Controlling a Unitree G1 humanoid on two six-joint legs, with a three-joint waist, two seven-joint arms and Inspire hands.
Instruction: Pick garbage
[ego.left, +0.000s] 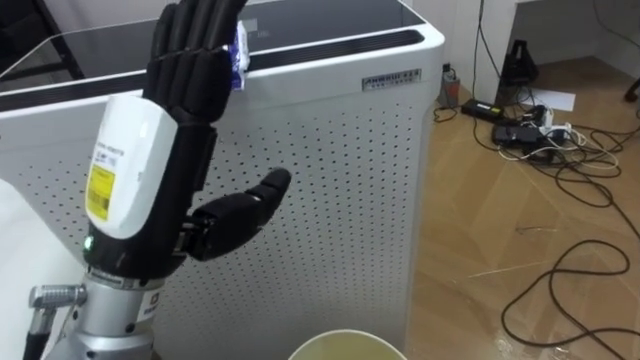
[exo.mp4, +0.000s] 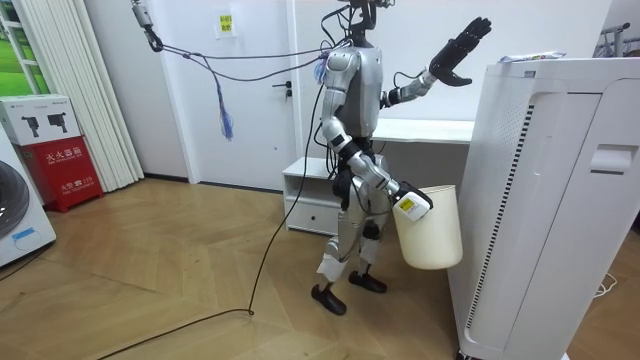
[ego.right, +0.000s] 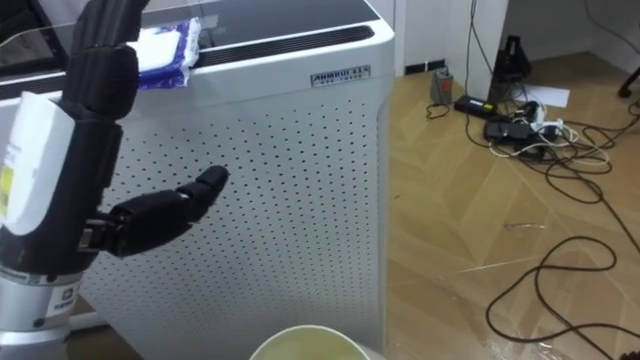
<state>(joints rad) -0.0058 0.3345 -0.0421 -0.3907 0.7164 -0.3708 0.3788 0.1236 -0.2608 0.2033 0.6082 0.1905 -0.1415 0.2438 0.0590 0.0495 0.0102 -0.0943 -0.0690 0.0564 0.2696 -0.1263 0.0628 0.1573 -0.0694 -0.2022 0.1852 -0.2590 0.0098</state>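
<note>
A small blue and white wrapper (ego.right: 165, 45) lies on the dark top of a tall white perforated appliance (ego.left: 330, 180), near its front edge. My left hand (ego.left: 150, 150) is raised in front of it with fingers straight and thumb spread sideways; the fingers point up, still short of the wrapper (ego.left: 238, 55), and partly hide it. A cream waste bin (exo.mp4: 430, 225) hangs at my right side, with my right hand (exo.mp4: 400, 195) gripping its rim. The bin's rim (ego.left: 345, 345) shows at the bottom edge of the eye views. I stand upright close to the appliance's front.
Black cables, power strips and adapters (ego.left: 530, 130) sprawl over the wooden floor to the right of the appliance. In the room view a low white cabinet (exo.mp4: 310, 195) stands behind me, and a red box (exo.mp4: 55, 160) sits at the view's left.
</note>
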